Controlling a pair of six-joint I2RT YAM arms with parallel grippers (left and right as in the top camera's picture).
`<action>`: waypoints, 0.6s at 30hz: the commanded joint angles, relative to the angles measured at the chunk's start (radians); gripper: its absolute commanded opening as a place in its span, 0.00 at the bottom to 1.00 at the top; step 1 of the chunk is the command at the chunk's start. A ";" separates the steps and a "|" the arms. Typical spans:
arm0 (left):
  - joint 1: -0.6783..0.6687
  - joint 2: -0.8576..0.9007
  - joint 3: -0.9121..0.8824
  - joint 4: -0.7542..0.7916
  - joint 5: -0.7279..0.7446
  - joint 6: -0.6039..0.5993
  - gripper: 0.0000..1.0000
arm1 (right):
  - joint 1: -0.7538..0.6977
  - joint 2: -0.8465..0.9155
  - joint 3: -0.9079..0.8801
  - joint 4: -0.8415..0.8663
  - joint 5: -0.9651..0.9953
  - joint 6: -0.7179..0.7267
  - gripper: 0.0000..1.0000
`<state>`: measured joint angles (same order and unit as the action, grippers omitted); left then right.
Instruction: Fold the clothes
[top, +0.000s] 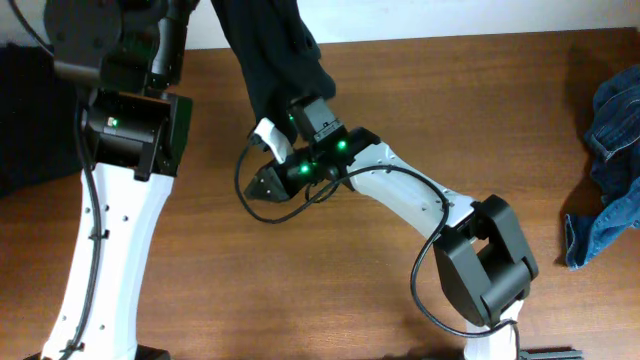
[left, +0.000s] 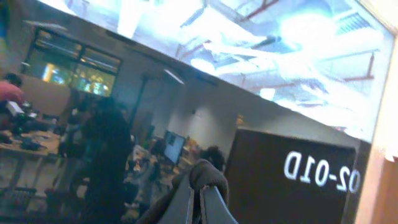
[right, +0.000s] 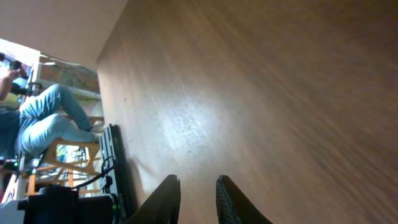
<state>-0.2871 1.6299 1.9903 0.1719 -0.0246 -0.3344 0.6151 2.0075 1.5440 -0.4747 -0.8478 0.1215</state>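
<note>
A black T-shirt hangs down from the top edge of the overhead view onto the back of the wooden table. In the left wrist view my left gripper is shut on a fold of this dark cloth and points up into the room. My right gripper lies low over the table, just in front of the hanging shirt's lower end, pointing left. In the right wrist view its fingers are open with only bare wood between them.
A heap of blue denim clothes lies at the table's right edge. The left arm's white link crosses the table's left side. The table's far left edge shows in the right wrist view, with a seated person beyond it.
</note>
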 joint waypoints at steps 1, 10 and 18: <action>-0.001 -0.022 0.022 -0.008 -0.054 -0.010 0.00 | 0.031 -0.004 -0.005 0.021 -0.004 0.000 0.25; -0.048 -0.026 0.022 -0.187 -0.051 -0.010 0.00 | -0.071 -0.004 -0.005 0.066 0.259 0.060 0.25; -0.137 -0.044 0.022 -0.341 -0.051 -0.009 0.00 | -0.238 -0.004 -0.005 0.184 0.258 0.184 0.31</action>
<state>-0.3870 1.6287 1.9934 -0.1589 -0.0689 -0.3378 0.4259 2.0075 1.5440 -0.3050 -0.6151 0.2459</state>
